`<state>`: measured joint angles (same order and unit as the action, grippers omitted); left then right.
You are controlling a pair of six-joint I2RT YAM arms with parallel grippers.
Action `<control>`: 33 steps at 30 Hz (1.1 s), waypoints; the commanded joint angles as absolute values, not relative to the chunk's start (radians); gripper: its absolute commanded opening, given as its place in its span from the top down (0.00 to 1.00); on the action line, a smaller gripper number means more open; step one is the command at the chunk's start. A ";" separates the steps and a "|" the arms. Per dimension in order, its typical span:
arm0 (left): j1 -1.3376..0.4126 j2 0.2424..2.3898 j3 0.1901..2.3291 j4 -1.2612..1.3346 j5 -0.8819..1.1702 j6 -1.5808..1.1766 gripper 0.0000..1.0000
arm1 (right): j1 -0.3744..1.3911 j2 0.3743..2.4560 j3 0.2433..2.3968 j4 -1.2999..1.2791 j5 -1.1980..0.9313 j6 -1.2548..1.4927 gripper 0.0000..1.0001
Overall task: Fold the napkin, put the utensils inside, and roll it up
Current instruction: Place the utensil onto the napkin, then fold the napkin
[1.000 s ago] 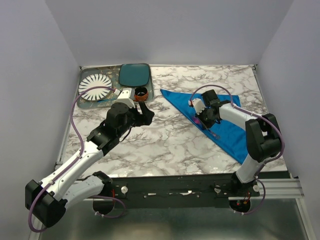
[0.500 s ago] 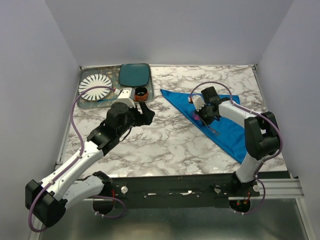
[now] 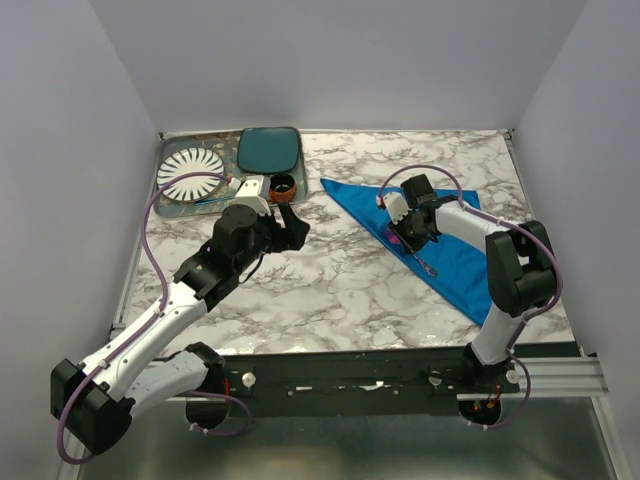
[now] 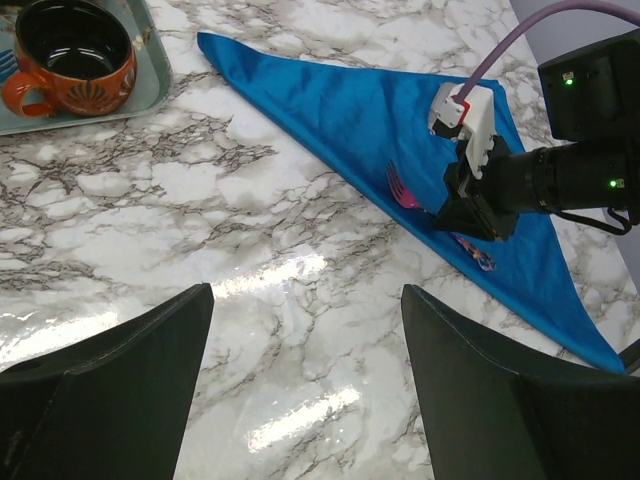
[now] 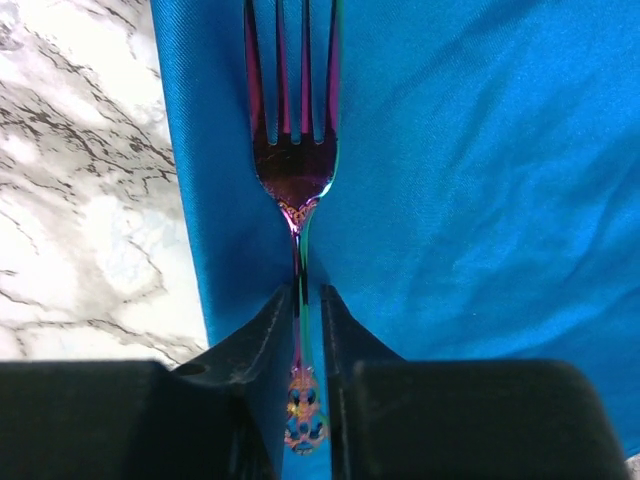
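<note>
The bright blue napkin (image 3: 455,255) lies folded into a triangle on the right of the marble table. The fork (image 5: 293,170) rests flat on it near its left folded edge, purple tines pointing away from the wrist. My right gripper (image 5: 308,300) is down over the fork (image 3: 428,266), its jaws a narrow slit apart on either side of the slim handle, with blue cloth (image 5: 460,200) showing in the gap. My left gripper (image 4: 305,380) hovers open and empty over bare marble left of the napkin (image 4: 340,110); from there the right gripper (image 4: 470,215) is seen above the fork (image 4: 400,188).
A metal tray (image 3: 170,205) at the back left holds a white ribbed plate (image 3: 190,172) and an orange mug (image 3: 283,187). A dark teal plate (image 3: 268,150) sits behind them. Walls enclose the table on three sides.
My right gripper's jaws have parted slightly from around the fork handle, and that wrist has shifted a little back and left. The left arm has not moved.
</note>
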<state>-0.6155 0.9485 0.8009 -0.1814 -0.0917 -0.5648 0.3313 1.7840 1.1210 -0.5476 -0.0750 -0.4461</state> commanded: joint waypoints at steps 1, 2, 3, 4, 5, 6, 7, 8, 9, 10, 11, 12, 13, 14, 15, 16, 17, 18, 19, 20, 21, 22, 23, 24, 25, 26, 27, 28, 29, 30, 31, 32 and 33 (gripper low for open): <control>-0.615 0.951 0.795 -0.167 -0.061 -0.561 0.15 | 0.325 1.801 1.135 -0.572 -0.048 -0.445 0.73; -0.614 0.950 0.795 -0.164 -0.058 -0.563 0.15 | 0.324 1.801 1.137 -0.571 -0.046 -0.442 0.72; -0.614 0.951 0.792 -0.163 -0.057 -0.564 0.15 | 0.324 1.802 1.140 -0.572 -0.048 -0.442 0.71; -0.611 0.953 0.793 -0.161 -0.051 -0.571 0.15 | 0.324 1.799 1.152 -0.577 -0.045 -0.436 0.70; -0.604 0.956 0.793 -0.160 -0.046 -0.575 0.15 | 0.324 1.799 1.164 -0.590 -0.041 -0.430 0.69; -0.603 0.960 0.795 -0.161 -0.043 -0.583 0.15 | 0.324 1.796 1.183 -0.607 -0.037 -0.419 0.69; -0.597 0.966 0.804 -0.160 -0.034 -0.591 0.15 | 0.327 1.793 1.204 -0.629 -0.038 -0.385 0.68; -0.591 0.982 0.807 -0.161 -0.028 -0.613 0.15 | 0.327 1.777 1.251 -0.647 -0.037 -0.361 0.67; -0.577 0.995 0.816 -0.164 -0.020 -0.624 0.15 | 0.327 1.761 1.270 -0.676 -0.020 -0.330 0.66; -0.571 1.012 0.840 -0.172 -0.012 -0.636 0.15 | 0.330 1.741 1.290 -0.692 -0.017 -0.265 0.66; -0.563 1.066 0.856 -0.187 0.000 -0.652 0.15 | 0.333 1.717 1.308 -0.705 -0.011 -0.227 0.64; -0.542 1.098 0.873 -0.207 0.005 -0.673 0.15 | 0.339 1.656 1.312 -0.707 -0.006 -0.188 0.63; -0.532 1.133 0.906 -0.215 0.036 -0.683 0.15 | 0.342 1.623 1.305 -0.704 -0.009 -0.114 0.62; -0.522 1.203 0.920 -0.213 0.076 -0.689 0.17 | 0.342 1.590 1.296 -0.690 -0.009 -0.074 0.59; -0.514 1.241 0.936 -0.198 0.092 -0.705 0.17 | 0.344 1.515 1.266 -0.680 -0.006 -0.028 0.57; -0.499 1.279 0.968 -0.190 0.103 -0.716 0.18 | 0.344 1.481 1.249 -0.669 -0.006 0.062 0.54; -0.494 1.357 0.988 -0.183 0.107 -0.730 0.21 | 0.344 1.442 1.218 -0.655 -0.024 0.093 0.51; -0.491 1.397 1.009 -0.163 0.106 -0.750 0.23 | 0.344 1.410 1.191 -0.609 -0.049 0.121 0.50; -0.488 1.435 1.029 -0.141 0.104 -0.780 0.25 | 0.342 1.358 1.142 -0.591 -0.058 0.158 0.50; -0.491 1.509 1.064 -0.112 0.098 -0.797 0.29 | 0.344 1.339 1.128 -0.583 -0.070 0.172 0.51; -0.491 1.547 1.086 -0.076 0.071 -0.811 0.32 | 0.344 1.324 1.118 -0.584 -0.089 0.193 0.51; -0.491 1.581 1.124 -0.066 0.043 -0.843 0.33 | 0.344 1.293 1.108 -0.589 -0.092 0.227 0.52; -0.498 1.648 1.147 -0.063 0.016 -0.848 0.35 | 0.344 1.278 1.106 -0.600 -0.101 0.241 0.53; -0.505 1.681 1.172 -0.061 -0.027 -0.847 0.36 | 0.344 1.258 1.100 -0.607 -0.110 0.256 0.53; -0.508 1.712 1.193 -0.058 -0.069 -0.841 0.36 | 0.344 1.240 1.095 -0.609 -0.112 0.273 0.53; -0.517 1.776 1.241 -0.054 -0.090 -0.827 0.37 | 0.342 1.203 1.095 -0.612 -0.115 0.278 0.53; -0.522 1.804 1.261 -0.029 -0.109 -0.812 0.38 | 0.344 1.183 1.091 -0.611 -0.121 0.275 0.52; -0.526 1.833 1.282 -0.025 -0.153 -0.798 0.39 | 0.344 1.164 1.085 -0.603 -0.124 0.279 0.51; -0.528 1.883 1.317 -0.018 -0.169 -0.795 0.41 | 0.342 1.134 1.075 -0.595 -0.129 0.273 0.50; -0.529 1.907 1.328 -0.006 -0.175 -0.796 0.42 | 0.344 1.121 1.071 -0.588 -0.123 0.265 0.50; -0.529 1.930 1.338 0.023 -0.179 -0.790 0.43 | 0.344 1.109 1.066 -0.586 -0.104 0.268 0.50; -0.531 1.972 1.362 0.035 -0.211 -0.781 0.45 | 0.344 1.100 1.057 -0.583 -0.091 0.268 0.49; -0.535 1.994 1.380 0.038 -0.233 -0.784 0.45 | 0.342 1.086 1.039 -0.574 -0.078 0.265 0.48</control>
